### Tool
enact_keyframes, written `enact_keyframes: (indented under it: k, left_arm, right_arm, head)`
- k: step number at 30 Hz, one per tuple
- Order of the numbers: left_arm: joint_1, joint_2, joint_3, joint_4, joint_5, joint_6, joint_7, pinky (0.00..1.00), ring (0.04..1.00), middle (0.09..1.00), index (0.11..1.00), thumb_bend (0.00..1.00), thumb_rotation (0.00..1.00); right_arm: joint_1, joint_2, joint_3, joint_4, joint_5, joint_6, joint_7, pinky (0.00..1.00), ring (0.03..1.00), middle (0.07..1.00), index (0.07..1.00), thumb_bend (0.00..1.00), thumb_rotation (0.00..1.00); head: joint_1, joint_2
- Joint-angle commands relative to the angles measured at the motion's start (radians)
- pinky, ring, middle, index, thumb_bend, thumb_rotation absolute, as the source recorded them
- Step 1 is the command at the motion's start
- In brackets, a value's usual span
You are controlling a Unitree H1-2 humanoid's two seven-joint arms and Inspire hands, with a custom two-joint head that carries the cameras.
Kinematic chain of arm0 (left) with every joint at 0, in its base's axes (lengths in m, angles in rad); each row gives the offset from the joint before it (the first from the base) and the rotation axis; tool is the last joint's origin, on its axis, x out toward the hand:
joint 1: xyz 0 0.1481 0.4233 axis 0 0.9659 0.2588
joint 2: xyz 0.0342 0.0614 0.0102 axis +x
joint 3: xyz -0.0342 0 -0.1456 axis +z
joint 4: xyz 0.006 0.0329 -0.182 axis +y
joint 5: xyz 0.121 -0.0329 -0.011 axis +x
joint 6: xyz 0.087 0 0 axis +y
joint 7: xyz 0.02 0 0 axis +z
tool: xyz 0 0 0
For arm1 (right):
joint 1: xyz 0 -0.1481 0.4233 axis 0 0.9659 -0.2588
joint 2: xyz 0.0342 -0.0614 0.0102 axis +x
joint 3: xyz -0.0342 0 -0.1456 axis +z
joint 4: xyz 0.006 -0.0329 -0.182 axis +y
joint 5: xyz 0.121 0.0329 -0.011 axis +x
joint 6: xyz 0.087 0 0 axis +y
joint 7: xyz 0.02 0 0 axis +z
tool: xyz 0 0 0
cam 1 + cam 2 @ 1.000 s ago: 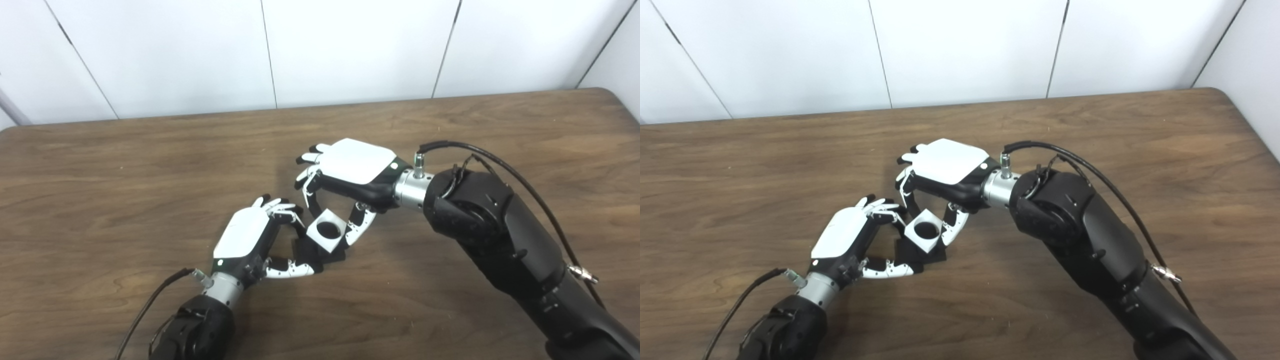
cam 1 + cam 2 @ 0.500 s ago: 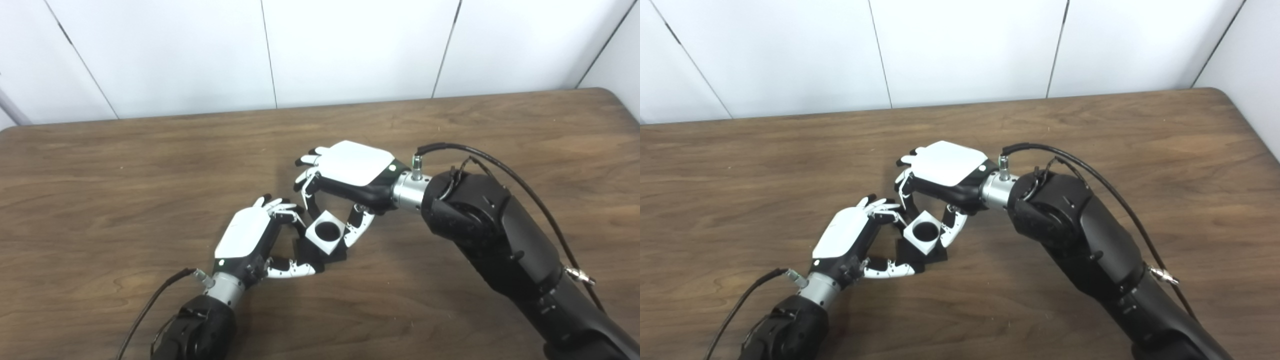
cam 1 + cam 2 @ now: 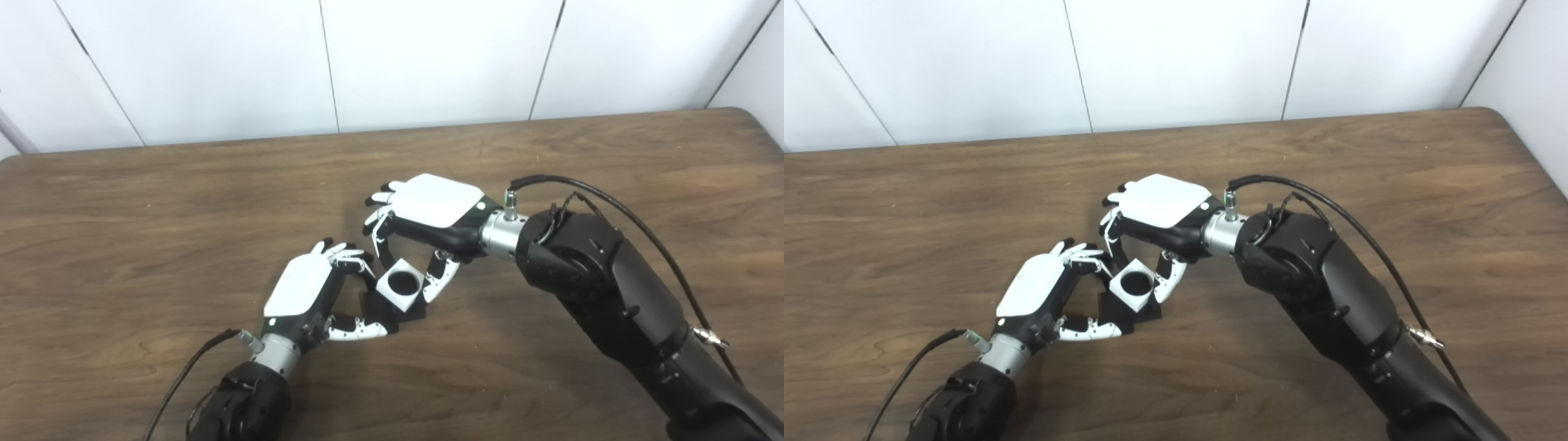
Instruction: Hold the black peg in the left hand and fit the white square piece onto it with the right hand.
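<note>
Near the middle of the brown wooden surface (image 3: 153, 202), the two hands met over the parts. The left hand (image 3: 303, 288) lay low on the near side, its fingers (image 3: 358, 329) curled around a black peg (image 3: 375, 304) whose flat base rested on the wood; the peg's upright part was mostly hidden, so its exact shape could not be made out. The right hand (image 3: 429, 211) reached in from the right and arched over from the far side, its fingers (image 3: 440, 278) clamped on the sides of a white square piece (image 3: 401, 286). That piece sat tilted directly above the black base, its round dark hole facing up toward the cameras, just beside the left hand's fingertips. It seemed to be touching the peg, though the contact was not clear.
</note>
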Motion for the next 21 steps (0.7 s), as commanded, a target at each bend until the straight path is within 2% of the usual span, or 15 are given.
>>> enact_keyframes:
  k: [1, 13, 14, 16, 18, 21]
  left_arm:
    - [0.023, 0.003, -0.024, 0.026, -0.005, 0.013, -0.048, 1.00, 0.886, 0.784, 0.485, 0.52, 0.05]
    - [0.023, 0.004, -0.024, 0.026, -0.009, 0.013, -0.049, 1.00, 0.887, 0.784, 0.485, 0.52, 0.05]
    - [0.023, 0.004, -0.024, 0.026, -0.009, 0.012, -0.049, 1.00, 0.889, 0.785, 0.485, 0.52, 0.05]
    - [0.022, 0.004, -0.023, 0.029, -0.010, 0.009, -0.045, 1.00, 0.888, 0.784, 0.485, 0.52, 0.05]
    - [0.022, 0.004, -0.023, 0.031, -0.010, 0.007, -0.042, 1.00, 0.886, 0.783, 0.485, 0.52, 0.05]
    - [0.022, 0.004, -0.024, 0.030, -0.007, 0.010, -0.043, 1.00, 0.885, 0.782, 0.485, 0.52, 0.05]
  right_arm:
    - [-0.019, -0.004, -0.014, -0.008, 0.000, -0.019, -0.040, 0.98, 0.944, 0.813, 0.485, 0.52, 0.13]
    - [-0.009, -0.005, -0.014, -0.001, -0.006, -0.011, -0.053, 0.96, 0.940, 0.812, 0.491, 0.52, 0.15]
    - [-0.009, -0.006, -0.014, -0.002, -0.006, -0.009, -0.051, 0.96, 0.940, 0.813, 0.545, 0.72, 0.21]
    - [-0.011, -0.006, -0.013, -0.005, -0.005, -0.004, -0.045, 0.95, 0.942, 0.822, 0.604, 0.92, 0.29]
    - [-0.010, -0.006, -0.014, -0.010, -0.006, 0.004, -0.040, 0.96, 0.949, 0.833, 0.634, 0.98, 0.33]
    - [-0.010, -0.005, -0.015, -0.014, -0.007, 0.011, -0.035, 0.97, 0.959, 0.849, 0.665, 1.00, 0.35]
  head:
    - [-0.001, -0.001]
    - [-0.006, 0.001]
    - [-0.006, 0.001]
    - [-0.006, 0.001]
    - [-0.006, 0.002]
    - [-0.008, 0.003]
